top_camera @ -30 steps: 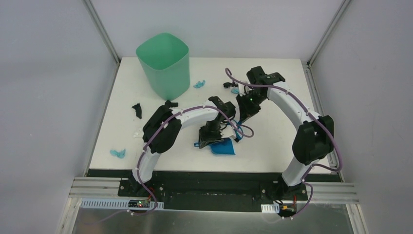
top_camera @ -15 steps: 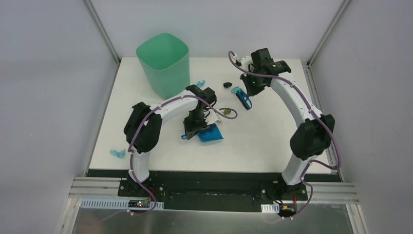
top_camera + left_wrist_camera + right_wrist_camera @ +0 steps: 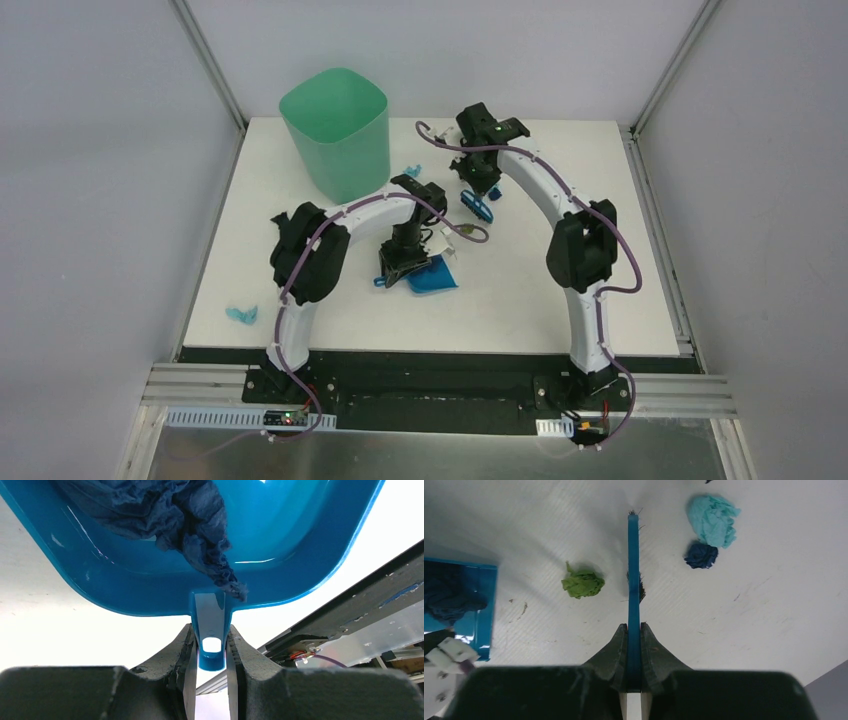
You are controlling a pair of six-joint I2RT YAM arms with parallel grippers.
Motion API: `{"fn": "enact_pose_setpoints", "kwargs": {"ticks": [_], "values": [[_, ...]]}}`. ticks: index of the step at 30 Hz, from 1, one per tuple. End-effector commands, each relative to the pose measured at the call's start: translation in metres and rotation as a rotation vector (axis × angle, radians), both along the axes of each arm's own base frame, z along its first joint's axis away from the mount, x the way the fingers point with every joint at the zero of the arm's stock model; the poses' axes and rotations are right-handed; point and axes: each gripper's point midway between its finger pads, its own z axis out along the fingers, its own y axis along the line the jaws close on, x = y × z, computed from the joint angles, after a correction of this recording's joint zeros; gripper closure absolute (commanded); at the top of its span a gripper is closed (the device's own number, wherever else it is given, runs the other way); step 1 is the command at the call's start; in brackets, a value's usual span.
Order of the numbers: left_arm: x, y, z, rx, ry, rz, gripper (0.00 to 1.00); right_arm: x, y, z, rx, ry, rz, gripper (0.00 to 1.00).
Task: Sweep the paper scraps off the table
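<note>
My left gripper (image 3: 211, 630) is shut on the handle of the blue dustpan (image 3: 280, 555), which holds a dark blue paper wad (image 3: 165, 510). From above, the dustpan (image 3: 434, 277) lies on the table (image 3: 560, 300) near its middle, with the left gripper (image 3: 404, 262) at its left. My right gripper (image 3: 633, 626) is shut on the blue brush (image 3: 633, 555), seen edge-on above the table. Paper scraps lie around it: an olive green one (image 3: 583, 584) to its left, a light blue one (image 3: 713, 520) and a dark blue one (image 3: 700, 555) to its right. The right gripper (image 3: 478, 182) and brush (image 3: 477, 206) hang behind the dustpan.
A mint-green bin (image 3: 335, 130) stands at the back left of the table. One light blue scrap (image 3: 410, 170) lies beside the bin, another (image 3: 240, 315) near the front left edge. The left arm's elbow (image 3: 305, 255) arches over the table's left half.
The right arm has swung left with the brush, from the back right toward the table's middle. The left arm drew the dustpan a little left, then slowed.
</note>
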Motion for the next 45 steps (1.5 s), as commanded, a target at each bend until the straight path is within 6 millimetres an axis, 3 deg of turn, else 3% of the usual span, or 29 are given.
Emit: {"fn": "enact_pose_setpoints", "kwargs": {"ticks": [1, 15, 20, 29, 32, 37, 45], "values": [[0.007, -0.007, 0.003, -0.014, 0.005, 0.020, 0.98, -0.029, 0.022, -0.005, 0.021, 0.108, 0.059, 1.00], [0.010, -0.025, 0.002, -0.067, 0.031, 0.059, 0.98, -0.140, 0.084, 0.039, 0.446, 0.451, 0.063, 1.00], [0.010, -0.023, 0.003, -0.058, 0.026, 0.059, 0.98, -0.154, 0.084, 0.062, 0.518, 0.456, 0.083, 1.00], [0.015, -0.017, -0.004, -0.038, -0.002, 0.049, 0.97, -0.160, 0.066, 0.084, 0.581, 0.432, 0.015, 1.00], [0.019, -0.015, -0.005, -0.031, -0.019, 0.035, 0.97, -0.152, 0.056, 0.085, 0.556, 0.364, 0.011, 1.00], [0.011, -0.011, 0.003, -0.027, 0.003, 0.028, 0.98, -0.106, 0.029, 0.077, 0.390, 0.155, -0.009, 1.00], [0.010, 0.008, 0.009, 0.014, -0.035, 0.022, 0.98, -0.055, 0.018, 0.061, 0.234, 0.037, -0.039, 1.00]]}}
